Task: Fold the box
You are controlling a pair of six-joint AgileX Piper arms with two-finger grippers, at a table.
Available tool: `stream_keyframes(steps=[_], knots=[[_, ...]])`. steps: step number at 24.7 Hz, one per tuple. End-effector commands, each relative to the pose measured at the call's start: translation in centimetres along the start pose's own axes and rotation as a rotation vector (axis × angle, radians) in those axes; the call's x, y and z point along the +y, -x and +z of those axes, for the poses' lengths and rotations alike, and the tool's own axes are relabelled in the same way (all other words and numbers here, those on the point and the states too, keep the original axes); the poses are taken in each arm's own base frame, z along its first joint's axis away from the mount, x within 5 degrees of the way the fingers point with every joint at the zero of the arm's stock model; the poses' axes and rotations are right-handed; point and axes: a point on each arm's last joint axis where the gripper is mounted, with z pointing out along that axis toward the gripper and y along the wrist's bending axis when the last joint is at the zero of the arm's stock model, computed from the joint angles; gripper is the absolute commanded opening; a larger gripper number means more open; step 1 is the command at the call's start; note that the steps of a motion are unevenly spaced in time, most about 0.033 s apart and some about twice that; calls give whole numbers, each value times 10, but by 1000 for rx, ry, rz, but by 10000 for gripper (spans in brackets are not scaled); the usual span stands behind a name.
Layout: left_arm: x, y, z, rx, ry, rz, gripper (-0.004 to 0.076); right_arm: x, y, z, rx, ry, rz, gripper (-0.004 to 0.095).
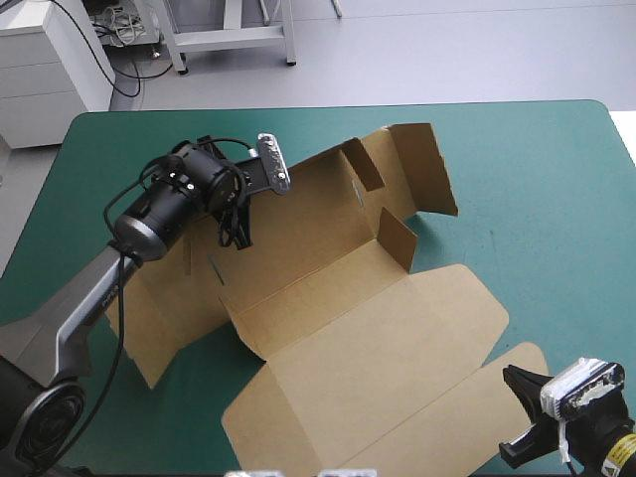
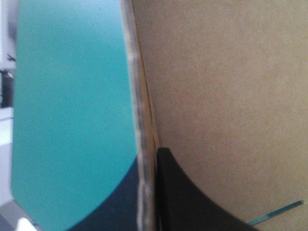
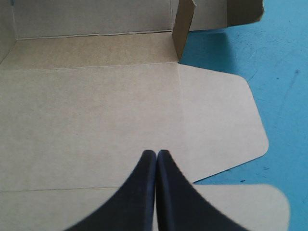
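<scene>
Box (image 1: 368, 328) lies opened out on the teal-green cover (image 1: 537, 179), with its far wall raised and its lid panel flat. Left gripper (image 2: 148, 159) is clamped on the edge of an upright wall, all but closed, one black finger flat against the brown face. Right gripper (image 3: 156, 153) has its fingers pressed together to a point and grips nothing. The flat lid panel spreads ahead of it.
</scene>
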Motion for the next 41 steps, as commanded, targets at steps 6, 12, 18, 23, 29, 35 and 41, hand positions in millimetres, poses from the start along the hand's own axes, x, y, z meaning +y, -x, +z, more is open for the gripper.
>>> stream_keyframes(steps=[6, 12, 18, 23, 29, 35, 41], knots=[[-33, 53, -41, -156, 248, 290, -8, 0, 12, -3, -80, -2, -2, -16], [-73, 52, -34, -235, 428, 414, -8, 0, 12, -3, -80, -2, -2, -16], [-87, 27, -42, -301, 481, 499, -8, 0, 12, -3, -80, -2, -2, -16], [-96, 17, -35, -316, 495, 474, -8, 0, 12, -3, -80, -1, 14, -16], [-97, 17, -34, -332, 488, 428, -8, -1, 12, -3, -80, -5, 13, -16], [-97, 17, -34, -332, 487, 419, -8, 0, 12, -2, -80, -2, -9, 51], [-97, 17, -34, -332, 487, 419, -8, 0, 12, 0, -97, -2, -11, 451]])
